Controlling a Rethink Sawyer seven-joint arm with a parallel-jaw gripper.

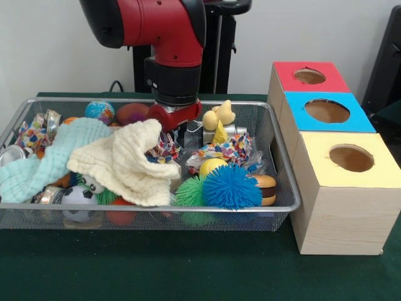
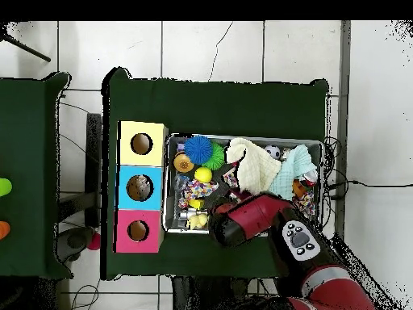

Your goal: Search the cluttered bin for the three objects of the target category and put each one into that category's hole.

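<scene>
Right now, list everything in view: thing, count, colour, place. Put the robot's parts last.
bin: one, silver mesh, on the table, left of the boxes in the front view
boxes: three, pale wood, in a row beside the bin; red top farthest, blue top middle, yellow top nearest
cloths: two, cream and pale blue, over the bin's left half
spiky balls: blue and green, bin's near side
toy burger: one, brown, beside the blue ball
soccer ball: one, near left corner
globe ball: one, blue, far side
cans: silver, left end
tables: two, dark green
arm: red and black, above the bin's far side
gripper: down among the clutter
</scene>
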